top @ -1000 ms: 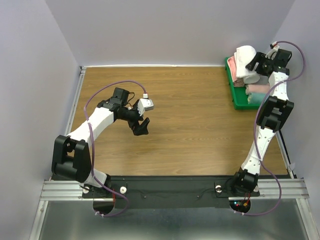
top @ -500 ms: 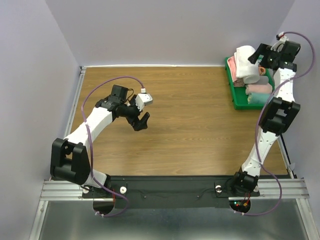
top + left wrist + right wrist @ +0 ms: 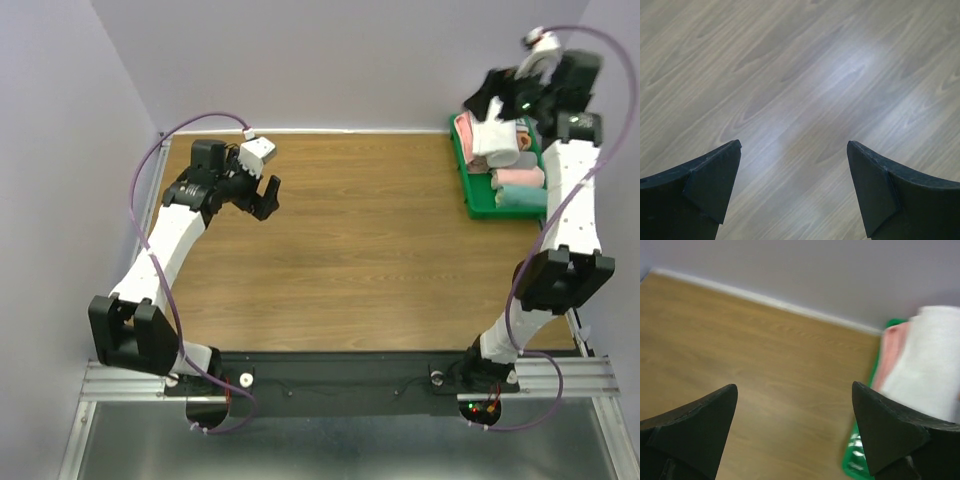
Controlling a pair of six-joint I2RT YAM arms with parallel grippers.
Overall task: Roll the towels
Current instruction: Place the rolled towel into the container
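Towels (image 3: 505, 160) in green tray (image 3: 461, 165), far right corner of tabletop (image 3: 380, 250).
White towel (image 3: 497, 140) lies rolled on top, with a pink towel (image 3: 520, 178) and a pale green one (image 3: 522, 197) nearer the arms, all within the tray. Right jaws stand wide apart, holding nothing, raised at the white towel's far end. Left jaws also wide apart, holding nothing, above bare tabletop at far left, well apart from the tray.

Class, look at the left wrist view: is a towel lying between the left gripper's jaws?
No: only bare wooden table shows between the open jaws of the left gripper.
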